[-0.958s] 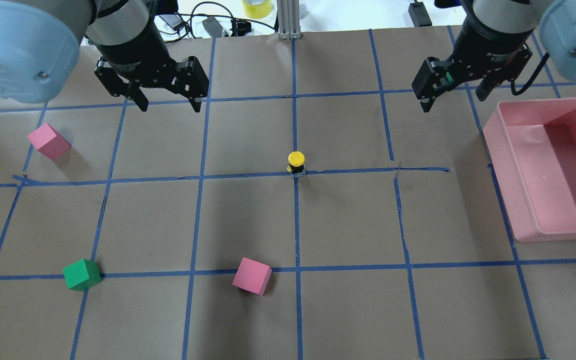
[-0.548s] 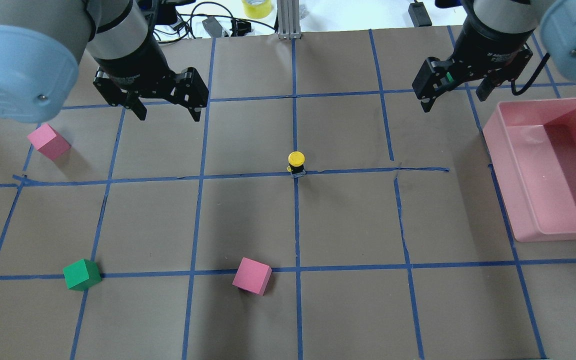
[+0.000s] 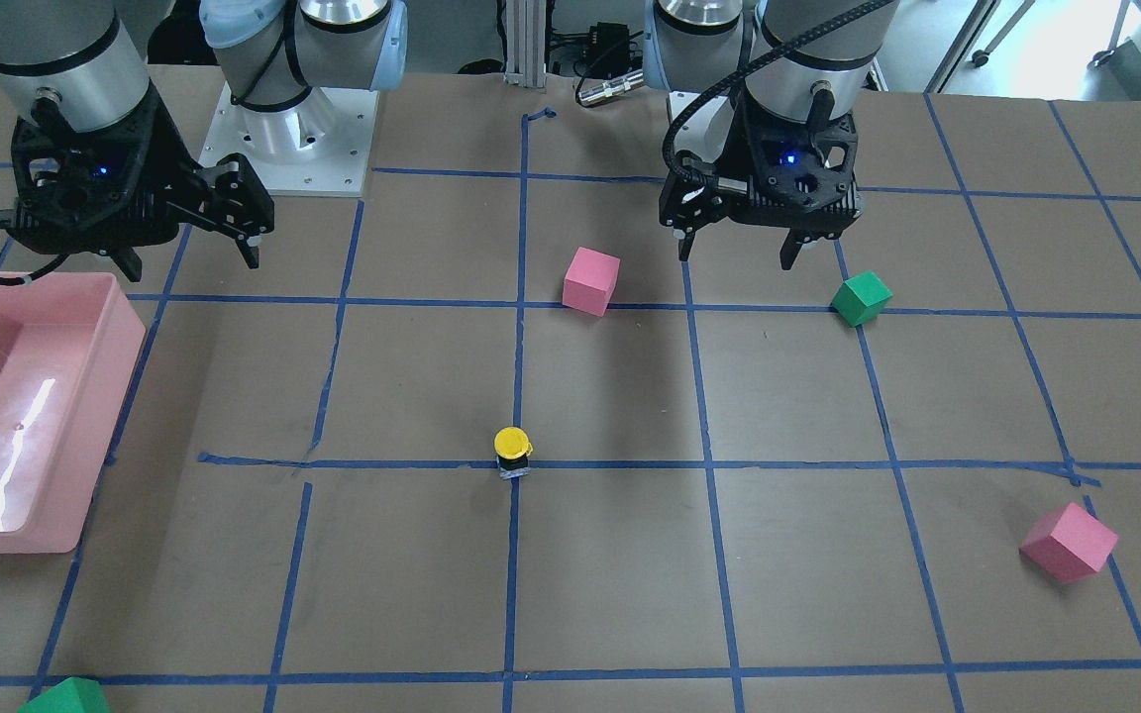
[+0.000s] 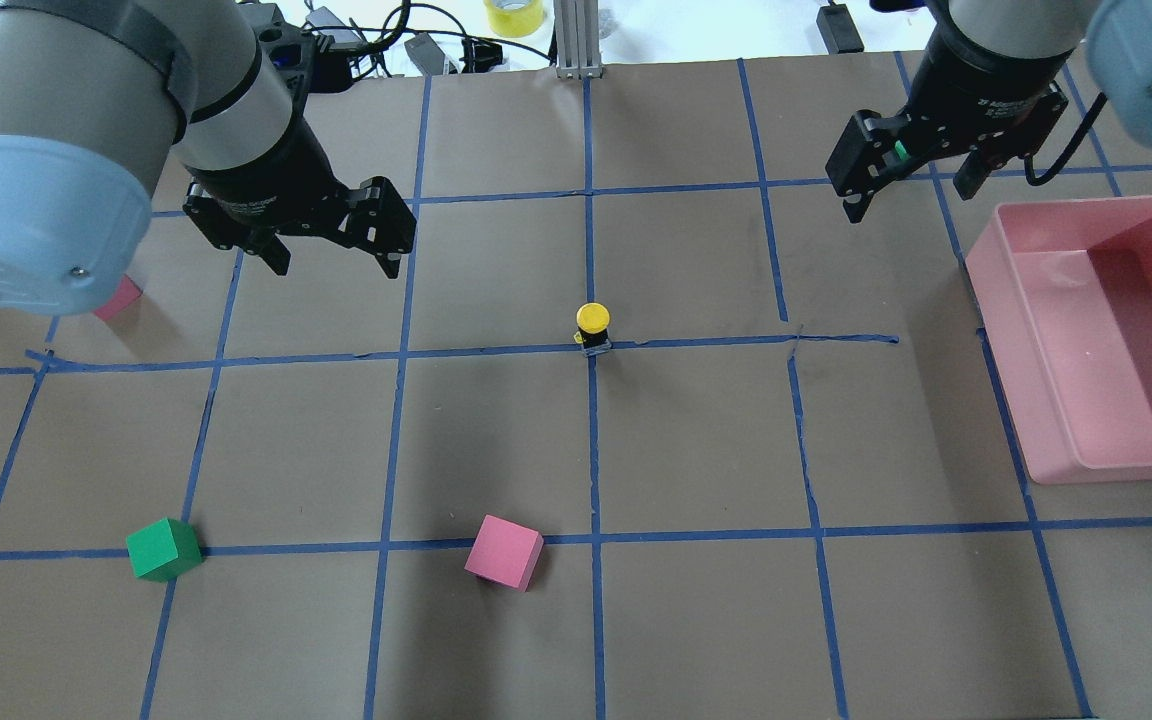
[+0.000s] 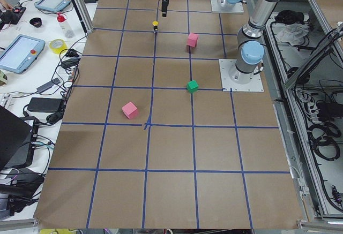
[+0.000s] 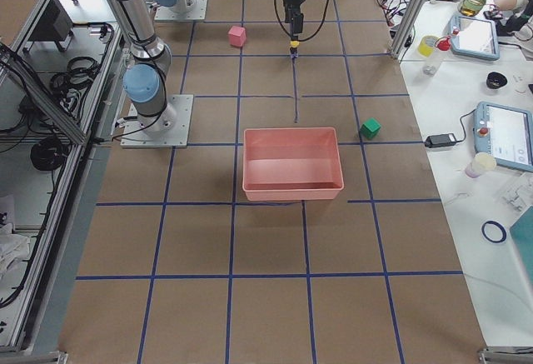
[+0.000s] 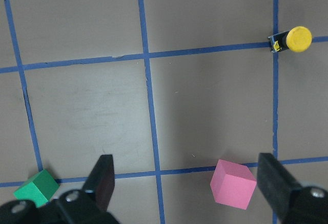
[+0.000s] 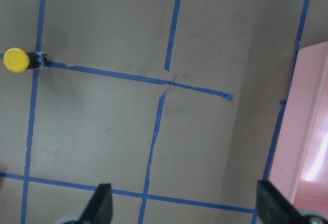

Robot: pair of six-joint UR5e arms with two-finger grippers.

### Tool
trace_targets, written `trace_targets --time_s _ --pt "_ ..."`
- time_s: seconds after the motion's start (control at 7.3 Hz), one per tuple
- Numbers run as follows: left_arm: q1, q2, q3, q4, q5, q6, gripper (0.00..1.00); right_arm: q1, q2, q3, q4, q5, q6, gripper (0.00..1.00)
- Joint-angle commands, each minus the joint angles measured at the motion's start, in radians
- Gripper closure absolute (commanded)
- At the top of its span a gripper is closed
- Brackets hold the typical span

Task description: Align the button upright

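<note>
Well apart stand the button [image 4: 593, 326] and pink bin [image 4: 1021, 360].

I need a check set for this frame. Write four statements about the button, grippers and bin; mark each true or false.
The button stands with its yellow cap up. True.
The left gripper holds the button. False: its jaws are open and away from it.
The right gripper has open jaws. True.
The button sits in the pink bin. False: it stands on the table, outside the bin.
</note>
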Motion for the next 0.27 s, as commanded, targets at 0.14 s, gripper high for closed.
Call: trace_targets --time_s 0.14 --pt "0.003 0.0 0.0 0.0 0.001 0.001 0.0 -0.001 0.0 -0.001 0.01 -0.007 0.0 0.0"
